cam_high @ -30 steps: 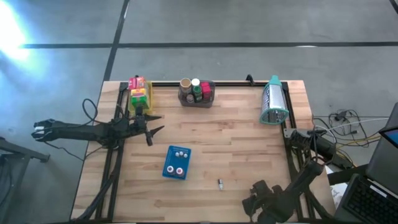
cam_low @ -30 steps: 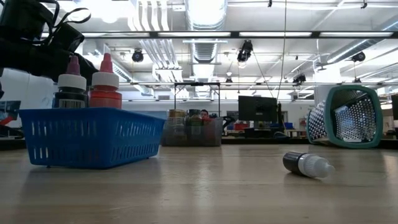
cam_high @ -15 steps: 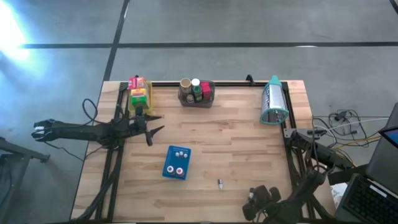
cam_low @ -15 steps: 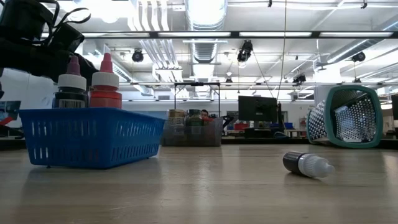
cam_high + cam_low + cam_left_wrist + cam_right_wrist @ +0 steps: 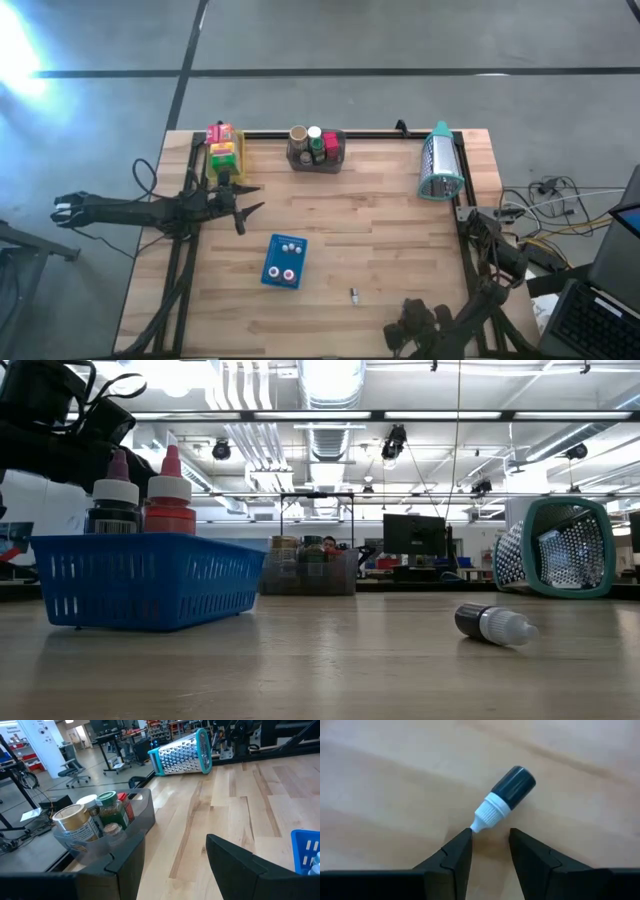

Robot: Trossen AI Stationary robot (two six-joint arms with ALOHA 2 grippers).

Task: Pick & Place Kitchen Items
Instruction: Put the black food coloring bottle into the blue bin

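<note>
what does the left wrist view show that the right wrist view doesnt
Only the left wrist view shows the grey bin holding a tan-lidded can and a green-capped jar, the teal-rimmed box grater lying on its side, a corner of the blue tray, and the room beyond the table. Only the right wrist view shows the small dark bottle lying on its side, its white tip just ahead of the open right end effector. Both show the bare wooden table and the viewing arm's own dark fingers.
</note>
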